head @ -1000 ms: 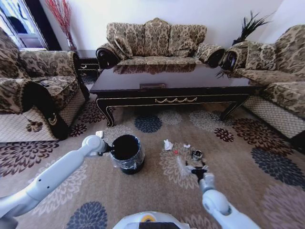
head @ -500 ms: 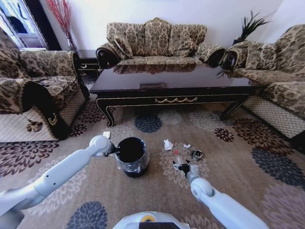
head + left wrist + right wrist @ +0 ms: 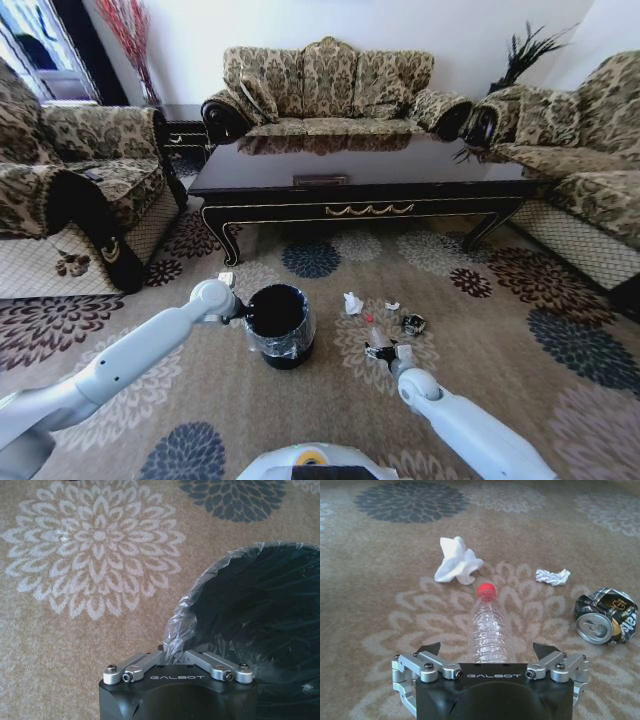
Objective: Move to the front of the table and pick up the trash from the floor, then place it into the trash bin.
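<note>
Below, the right gripper [image 3: 489, 655] hangs low over the carpet [image 3: 500, 330] with its jaws spread wide on either side of one clear plastic bottle [image 3: 489, 630], which lies flat with its red cap pointing away from the robot; the jaws hold nothing. The left gripper [image 3: 172, 652] has its jaws closed on the near-left rim of the single black bin [image 3: 279, 324], pinching the clear plastic liner there. The bin stands on the carpet left of the litter; its inside looks dark, and whether anything lies in it cannot be told. Four litter pieces lie right of the bin, in front of the long dark table [image 3: 365, 180]: the bottle, two crumpled white paper wads, the larger [image 3: 456, 561] to the far left of the cap and the smaller [image 3: 552, 576] to the far right, and one crushed black drink can [image 3: 605, 616] at the right. "GALBOT" is printed on both gripper housings; the can's lettering cannot be read.
</note>
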Robot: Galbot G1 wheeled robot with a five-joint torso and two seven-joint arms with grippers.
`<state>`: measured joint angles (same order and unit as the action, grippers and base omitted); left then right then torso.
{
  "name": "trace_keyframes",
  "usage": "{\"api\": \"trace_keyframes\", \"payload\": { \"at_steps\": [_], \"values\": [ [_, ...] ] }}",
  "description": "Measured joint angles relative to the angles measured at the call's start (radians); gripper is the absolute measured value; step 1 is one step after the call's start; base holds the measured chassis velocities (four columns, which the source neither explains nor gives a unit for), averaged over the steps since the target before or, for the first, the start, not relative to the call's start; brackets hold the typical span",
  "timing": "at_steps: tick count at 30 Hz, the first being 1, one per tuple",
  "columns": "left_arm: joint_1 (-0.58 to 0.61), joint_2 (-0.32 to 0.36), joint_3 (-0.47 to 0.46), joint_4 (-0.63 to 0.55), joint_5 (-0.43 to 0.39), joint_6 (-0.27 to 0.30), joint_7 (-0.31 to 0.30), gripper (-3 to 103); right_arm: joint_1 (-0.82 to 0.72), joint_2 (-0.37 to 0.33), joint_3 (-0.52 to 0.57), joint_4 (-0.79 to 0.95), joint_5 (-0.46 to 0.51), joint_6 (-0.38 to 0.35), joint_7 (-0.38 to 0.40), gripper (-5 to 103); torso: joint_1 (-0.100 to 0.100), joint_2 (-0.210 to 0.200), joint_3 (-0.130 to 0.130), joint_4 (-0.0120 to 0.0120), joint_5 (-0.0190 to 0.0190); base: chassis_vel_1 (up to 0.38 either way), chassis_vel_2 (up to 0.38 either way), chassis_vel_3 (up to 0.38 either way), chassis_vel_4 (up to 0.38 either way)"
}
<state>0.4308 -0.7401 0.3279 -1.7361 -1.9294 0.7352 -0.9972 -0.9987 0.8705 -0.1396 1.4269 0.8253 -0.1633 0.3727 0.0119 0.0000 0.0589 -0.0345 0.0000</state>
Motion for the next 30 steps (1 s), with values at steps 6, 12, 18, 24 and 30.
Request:
{"api": "trace_keyframes", "payload": {
  "at_steps": [6, 12, 18, 24, 30],
  "values": [
    [-0.017, -0.007, 0.017, 0.004, -0.006, 0.000, 0.000, 0, 0.029, 0.020, -0.015, -0.062, 0.005, 0.013, -0.024, 92, 0.000, 0.000, 0.000, -0.0001, 0.0000, 0.000, 0.000, 0.000, 0.000],
    [-0.024, -0.018, 0.025, 0.005, -0.027, 0.000, -0.016, 0, 0.042, 0.029, -0.033, -0.128, 0.006, 0.024, -0.061, 86, 0.000, 0.000, 0.000, -0.0001, 0.0000, 0.000, 0.000, 0.000, 0.000],
    [-0.026, -0.024, 0.026, 0.005, -0.040, 0.000, -0.028, 0, 0.041, 0.034, -0.038, -0.150, 0.002, 0.035, -0.085, 67, 0.000, 0.000, 0.000, 0.0001, 0.0000, 0.000, 0.000, 0.000, 0.000],
    [-0.026, -0.027, 0.030, 0.006, -0.044, 0.000, -0.031, 0, 0.045, 0.033, -0.039, -0.155, 0.005, 0.042, -0.091, 51, 0.000, 0.000, 0.000, 0.0000, -0.0001, 0.000, 0.000, 0.000, 0.000],
    [-0.030, -0.032, 0.036, 0.008, -0.049, 0.000, -0.034, 0, 0.047, 0.032, -0.038, -0.156, 0.008, 0.048, -0.091, 33, 0.000, 0.000, 0.000, 0.0000, -0.0001, 0.000, 0.000, 0.000, 0.000]
  ]
}}
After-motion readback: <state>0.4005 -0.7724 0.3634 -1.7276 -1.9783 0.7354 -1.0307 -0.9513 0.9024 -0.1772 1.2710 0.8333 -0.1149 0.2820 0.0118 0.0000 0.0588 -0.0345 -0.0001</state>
